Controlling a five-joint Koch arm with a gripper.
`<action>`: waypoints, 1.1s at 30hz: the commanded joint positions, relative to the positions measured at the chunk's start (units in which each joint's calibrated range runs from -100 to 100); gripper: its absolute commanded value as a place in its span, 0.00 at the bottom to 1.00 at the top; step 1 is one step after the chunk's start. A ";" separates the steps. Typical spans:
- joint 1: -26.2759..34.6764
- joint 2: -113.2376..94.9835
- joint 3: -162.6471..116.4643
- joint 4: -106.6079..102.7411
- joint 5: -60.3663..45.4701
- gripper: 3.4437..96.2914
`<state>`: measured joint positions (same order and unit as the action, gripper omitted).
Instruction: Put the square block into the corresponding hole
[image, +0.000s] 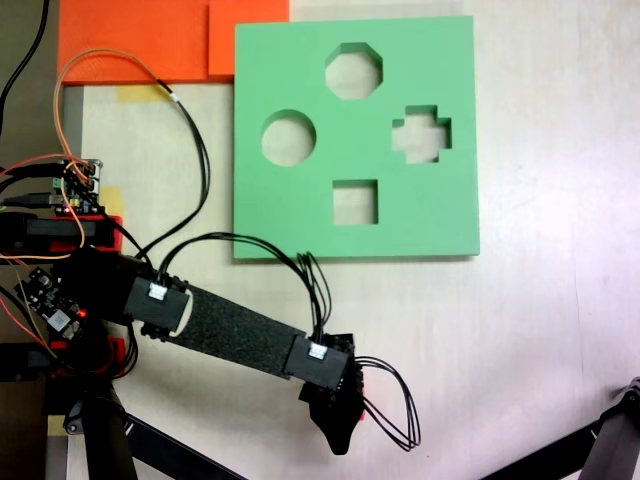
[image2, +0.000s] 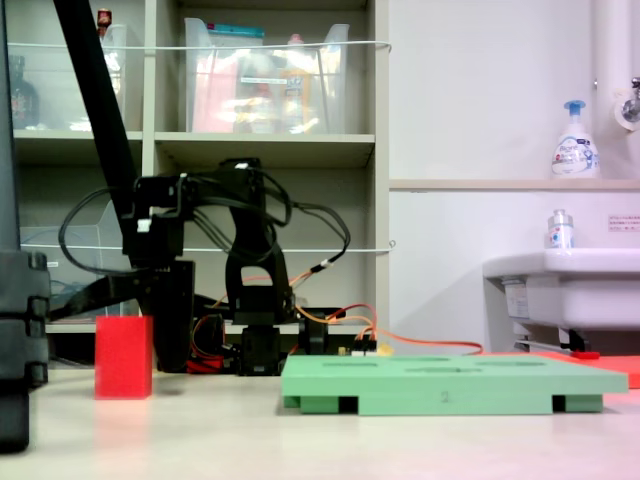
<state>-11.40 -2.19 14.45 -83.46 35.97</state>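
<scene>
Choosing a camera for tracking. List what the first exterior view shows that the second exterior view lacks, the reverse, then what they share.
Only the first exterior view: the cutouts' shapes, square hole, round hole, cross, octagon. Only the second exterior view: the red square block plainly, standing on the table apart from the board, plus shelves and sink. Both: green board and arm.

Shelving (image2: 265, 150), white wall (image2: 480, 90), sink (image2: 565, 290)

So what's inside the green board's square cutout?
Only bare table shows through the square cutout, nothing covering it. The red cube stands apart from the green board in the second exterior view.
</scene>
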 joint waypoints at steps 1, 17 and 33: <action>-1.07 0.09 0.00 1.75 -0.59 0.54; -1.76 -7.17 -0.60 -6.24 -0.59 0.29; 9.57 -29.79 1.80 -13.08 13.77 0.23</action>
<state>-3.79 -27.63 12.49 -93.73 46.32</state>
